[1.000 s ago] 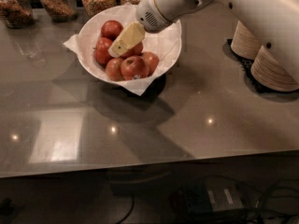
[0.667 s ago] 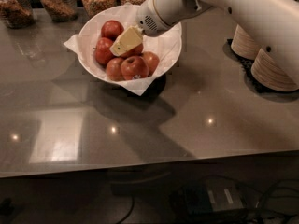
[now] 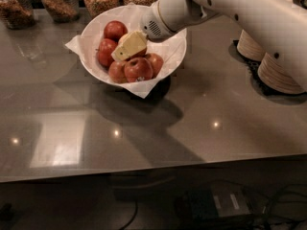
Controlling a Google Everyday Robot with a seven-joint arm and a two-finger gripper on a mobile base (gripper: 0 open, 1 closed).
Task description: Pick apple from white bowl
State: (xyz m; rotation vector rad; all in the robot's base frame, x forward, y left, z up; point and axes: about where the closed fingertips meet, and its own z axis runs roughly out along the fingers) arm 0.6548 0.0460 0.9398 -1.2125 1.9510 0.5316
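Note:
The white bowl [image 3: 175, 51] stands at the back middle of the dark counter, lined with crumpled white paper whose corners stick out. Several deep-red apples [image 3: 138, 68] lie in it. A pale yellow patch, likely the pale apple [image 3: 124, 36], shows just behind the gripper and is mostly hidden by it. My gripper [image 3: 128, 47], cream-yellow at the tip, reaches into the bowl from the upper right and sits among the apples at the bowl's middle. The white arm [image 3: 230, 4] crosses the top right.
Glass jars of grains [image 3: 57, 1] line the back edge behind the bowl. Stacks of beige disposable bowls [image 3: 280, 71] stand on a dark mat at the right. The counter's front edge runs across the lower part of the view.
The gripper has stayed in the bowl and sunk very slightly among the apples. The bowl and the apples have not visibly moved.

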